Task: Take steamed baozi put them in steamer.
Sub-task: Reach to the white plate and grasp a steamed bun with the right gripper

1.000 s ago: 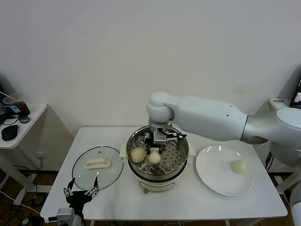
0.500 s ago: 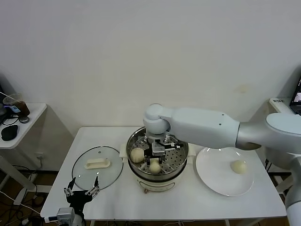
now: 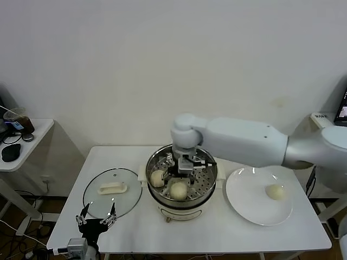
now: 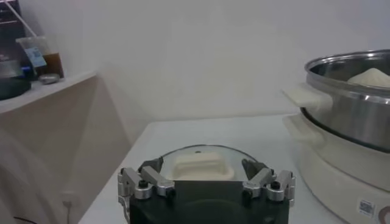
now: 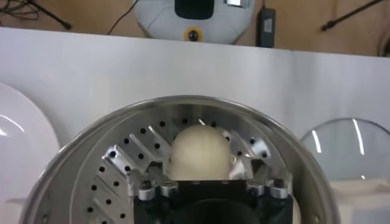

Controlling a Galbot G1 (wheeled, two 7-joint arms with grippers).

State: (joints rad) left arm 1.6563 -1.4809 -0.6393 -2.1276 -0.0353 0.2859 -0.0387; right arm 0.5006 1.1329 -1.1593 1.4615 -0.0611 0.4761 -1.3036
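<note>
Right gripper (image 3: 187, 167) now spread open, its baozi (image 3: 178, 189) released onto the steamer (image 3: 207, 181) tray.

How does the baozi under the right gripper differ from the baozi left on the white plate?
The near baozi lies on the perforated tray inside the steamer, while the plate baozi sits on the white plate to the right. The right gripper hovers open just above the near baozi; nothing is near the plate baozi. The near baozi has a neighbour bun; the plate baozi sits alone. Both are round and cream-white.
</note>
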